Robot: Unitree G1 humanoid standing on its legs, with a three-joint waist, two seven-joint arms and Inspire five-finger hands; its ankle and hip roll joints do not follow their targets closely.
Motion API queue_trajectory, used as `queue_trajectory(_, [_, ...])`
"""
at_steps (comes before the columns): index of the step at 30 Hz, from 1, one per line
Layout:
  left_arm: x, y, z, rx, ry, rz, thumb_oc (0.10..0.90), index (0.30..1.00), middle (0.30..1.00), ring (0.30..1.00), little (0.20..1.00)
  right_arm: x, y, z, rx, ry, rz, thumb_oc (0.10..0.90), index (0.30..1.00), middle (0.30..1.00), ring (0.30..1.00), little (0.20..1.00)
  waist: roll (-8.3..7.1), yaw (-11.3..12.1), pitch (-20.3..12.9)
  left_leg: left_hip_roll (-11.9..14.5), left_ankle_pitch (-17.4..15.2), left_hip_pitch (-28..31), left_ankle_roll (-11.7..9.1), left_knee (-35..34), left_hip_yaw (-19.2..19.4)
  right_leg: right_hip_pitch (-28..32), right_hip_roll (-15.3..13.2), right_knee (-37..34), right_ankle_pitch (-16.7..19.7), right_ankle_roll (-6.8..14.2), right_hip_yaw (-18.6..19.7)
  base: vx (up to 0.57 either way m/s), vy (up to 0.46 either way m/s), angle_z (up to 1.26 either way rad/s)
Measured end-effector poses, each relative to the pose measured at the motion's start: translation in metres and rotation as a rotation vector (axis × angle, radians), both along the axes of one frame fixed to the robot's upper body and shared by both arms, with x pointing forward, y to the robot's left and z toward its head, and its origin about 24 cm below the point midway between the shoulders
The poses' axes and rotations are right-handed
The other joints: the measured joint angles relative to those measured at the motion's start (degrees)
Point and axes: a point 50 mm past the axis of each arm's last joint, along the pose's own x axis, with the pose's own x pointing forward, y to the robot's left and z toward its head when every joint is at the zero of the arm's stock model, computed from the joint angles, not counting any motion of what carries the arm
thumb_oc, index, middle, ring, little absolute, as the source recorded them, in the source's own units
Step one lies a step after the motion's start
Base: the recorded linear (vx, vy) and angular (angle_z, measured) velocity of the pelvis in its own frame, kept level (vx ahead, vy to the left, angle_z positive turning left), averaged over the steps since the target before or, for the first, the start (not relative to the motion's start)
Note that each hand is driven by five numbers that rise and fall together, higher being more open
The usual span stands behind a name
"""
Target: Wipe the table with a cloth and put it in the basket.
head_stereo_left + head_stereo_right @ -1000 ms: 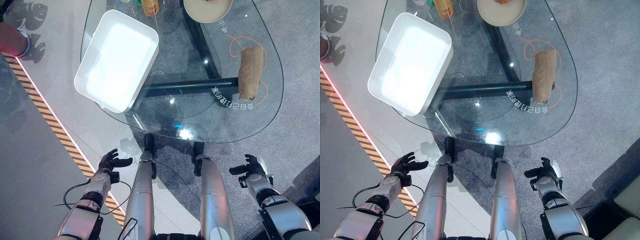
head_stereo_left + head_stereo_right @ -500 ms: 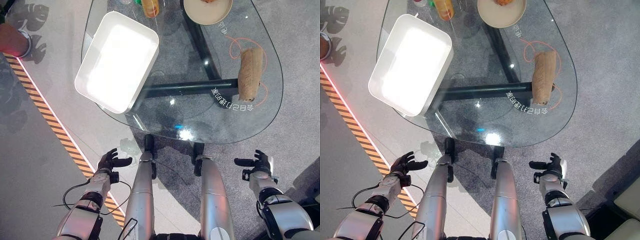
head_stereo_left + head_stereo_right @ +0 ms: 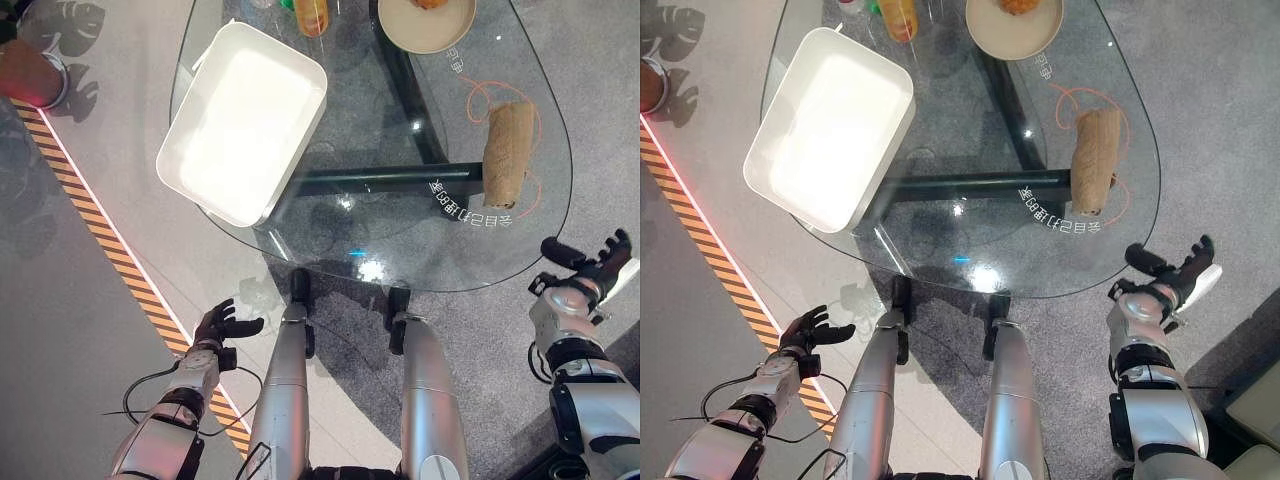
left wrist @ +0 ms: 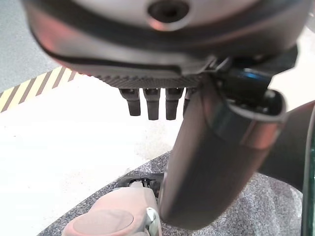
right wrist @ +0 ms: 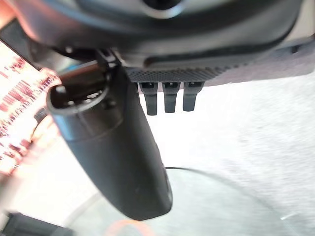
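My left hand hangs low beside my left leg, over the pale floor and just beside the striped floor tape. Its fingers are loosely spread and the thumb stands out to the side. It holds nothing.

The basket, a white rectangular tub, sits on the left part of the glass table. Its near left corner overhangs the table's edge. The table's near edge curves across in front of me, with grey carpet below it.

The middle of the glass between basket and cloth is bare; the dark table frame shows through it. At the far edge stand an orange bottle and a tan bowl with some food in it.

The cloth, a tan roll, lies on the right part of the table, lengthwise from far to near, near the right rim. An orange line loops on the glass around it. White lettering on the glass runs just by the cloth's near end.

My right hand is raised off the table's right near edge, higher than the rim and apart from it. The fingers are extended and spread, the thumb stretched out; the hand is empty. The cloth is forward and to the left of it, not touched. Open carpet lies under this hand, beside the table rim.
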Motion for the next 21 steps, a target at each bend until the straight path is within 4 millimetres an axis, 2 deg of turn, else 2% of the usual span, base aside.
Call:
queue_trajectory(7, [0.000,0.002,0.000,-0.005,0.002,0.004,0.800,0.900,0.900,0.900,0.900,0.007,0.004,0.026,-0.014,-0.102,-0.065,0.800,0.900,0.900,0.900,0.900,-0.03,0.1,0.0,-0.3,0.0,0.0,0.0,-0.1,-0.1,0.1,-0.3,-0.1,0.1,0.1,-0.1,0.00,0.023,0.02])
queue_trajectory(14, [-0.001,0.010,0.003,0.016,0.001,0.010,0.800,0.900,0.900,0.900,0.900,0.008,0.007,0.040,-0.020,-0.153,-0.142,0.800,0.900,0.900,0.900,0.900,-0.03,0.2,0.0,-0.3,0.0,0.0,0.0,-0.9,-0.3,0.2,-0.3,-0.2,-0.2,0.1,-0.3,0.00,0.000,0.00])
queue_trajectory(21, [0.003,0.007,0.006,0.013,-0.012,-0.001,0.800,0.900,0.900,0.900,0.900,0.020,0.035,0.070,-0.159,-0.238,-0.037,0.800,0.900,0.900,0.900,0.900,-0.02,0.0,0.0,-0.3,0.2,0.0,-0.1,-1.2,-0.3,0.1,-0.3,-0.7,0.0,0.1,-0.4,0.00,0.000,0.00])
